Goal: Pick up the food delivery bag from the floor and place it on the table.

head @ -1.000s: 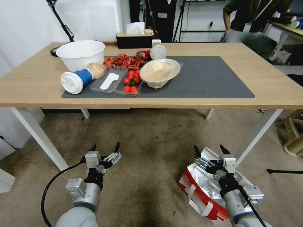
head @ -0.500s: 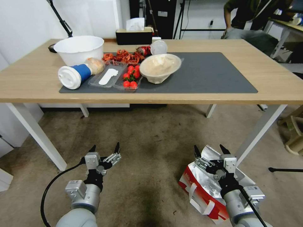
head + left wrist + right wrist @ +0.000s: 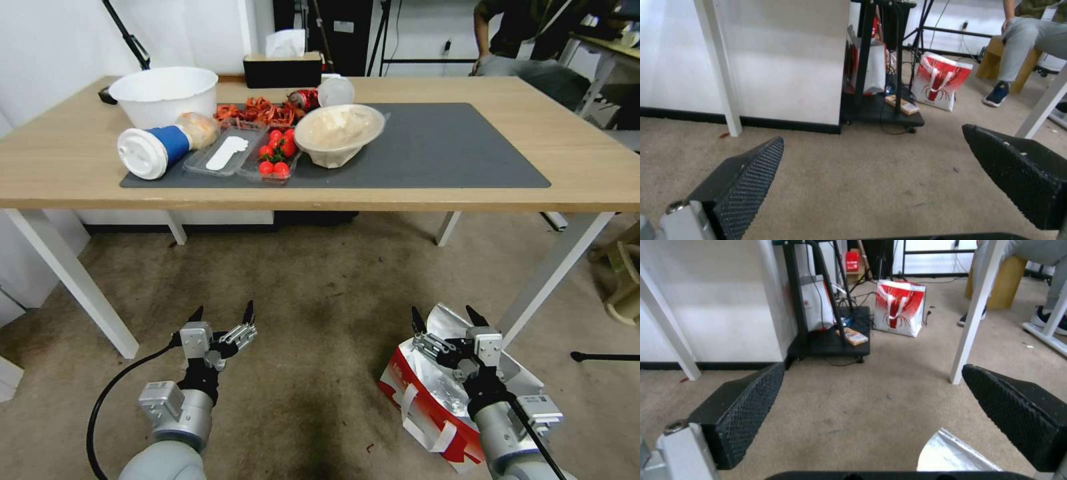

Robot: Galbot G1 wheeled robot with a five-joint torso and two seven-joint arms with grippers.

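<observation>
1. You are at the reaching step: the food delivery bag stands upright on the floor by the table's near right leg, foil mouth open and nothing holding it yet
2. Your right gripper hangs just above the bag's open foil mouth, fingers spread wide and empty; the right wrist view has a corner of the foil showing between the finger pads
3. Your left gripper hovers over bare floor well to the left of the bag, fingers likewise apart and holding nothing
4. The next move, as I judge it, calls for lowering the right gripper to a white strap handle or the bag's rim and closing there; foil alone may crumple or slip
5. No writing can be read on the bag; its red-and-white side faces you, and any logo is too small to make out
</observation>
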